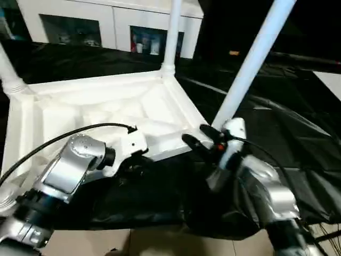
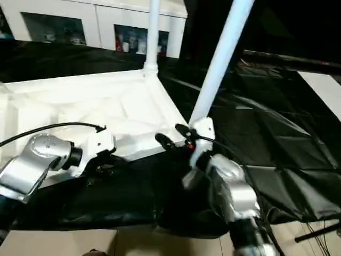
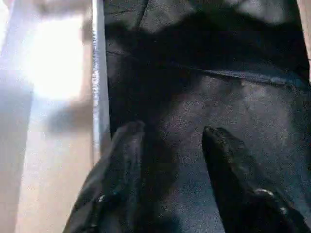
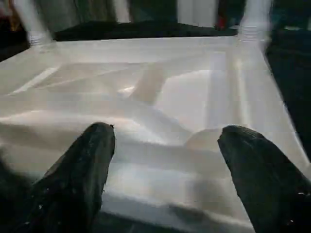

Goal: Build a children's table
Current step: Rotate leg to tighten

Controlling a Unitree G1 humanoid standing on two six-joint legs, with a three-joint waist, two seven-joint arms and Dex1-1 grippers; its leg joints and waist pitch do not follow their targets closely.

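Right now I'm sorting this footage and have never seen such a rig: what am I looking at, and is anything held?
A two-armed humanoid robot is building a children's table. Two pictures come from its head, looking down over its silver forearms; two come from wrist cameras looking along each gripper's black fingers. The table top lies upside down on black sheeting, with white legs standing up from its corners. The right gripper hovers at the top's near corner, jaws open. The left gripper holds nothing.
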